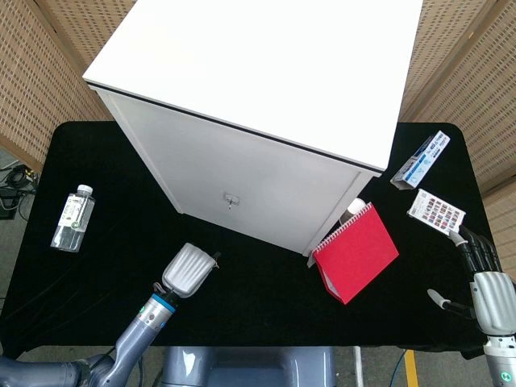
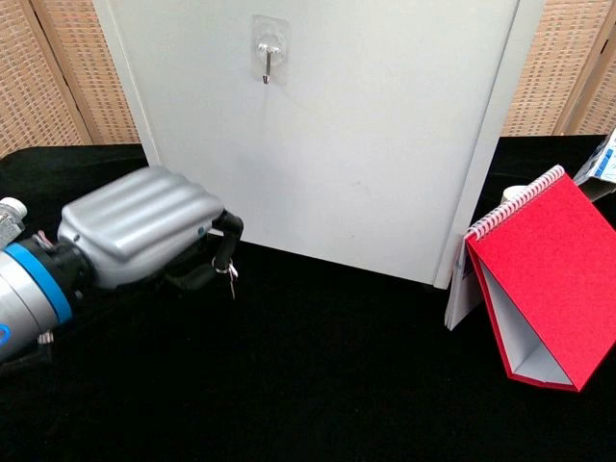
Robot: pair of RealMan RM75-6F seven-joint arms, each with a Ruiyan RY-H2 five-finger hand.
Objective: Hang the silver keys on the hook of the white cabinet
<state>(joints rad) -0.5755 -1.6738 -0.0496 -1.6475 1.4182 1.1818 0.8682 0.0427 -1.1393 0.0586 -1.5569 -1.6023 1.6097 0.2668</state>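
No readable writing on clear plastic water bottle (image 1: 72, 218) label; small silver keys (image 2: 231, 278) pinched in left hand (image 2: 144, 227) fingers (image 2: 227, 231), mostly hidden; right hand (image 1: 484, 274) fingers spread, empty.

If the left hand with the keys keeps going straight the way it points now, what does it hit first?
Most likely the front of the white cabinet, below the hook. The left hand holds the silver keys and points toward that panel, though the depth between them is unclear.
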